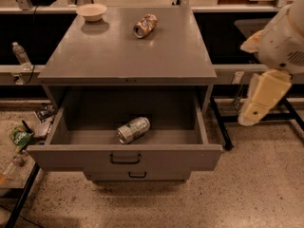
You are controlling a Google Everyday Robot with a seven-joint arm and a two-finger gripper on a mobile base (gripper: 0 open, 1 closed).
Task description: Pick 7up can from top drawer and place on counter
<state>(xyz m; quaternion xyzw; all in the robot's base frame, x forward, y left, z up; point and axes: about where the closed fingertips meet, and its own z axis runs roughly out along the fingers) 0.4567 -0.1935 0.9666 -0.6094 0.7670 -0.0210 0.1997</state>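
7up can (133,129), silvery with green markings, lettering unreadable, lies on its side inside the open top drawer (71,158). Gripper (260,101) hangs right of the counter (109,56); it is open and empty.

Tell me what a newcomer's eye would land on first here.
The open top drawer stands out, with the 7up can lying on its side inside. On the counter above, toward the back, sit a brown-orange can and a bowl. The gripper hangs at far right, clear of the drawer.
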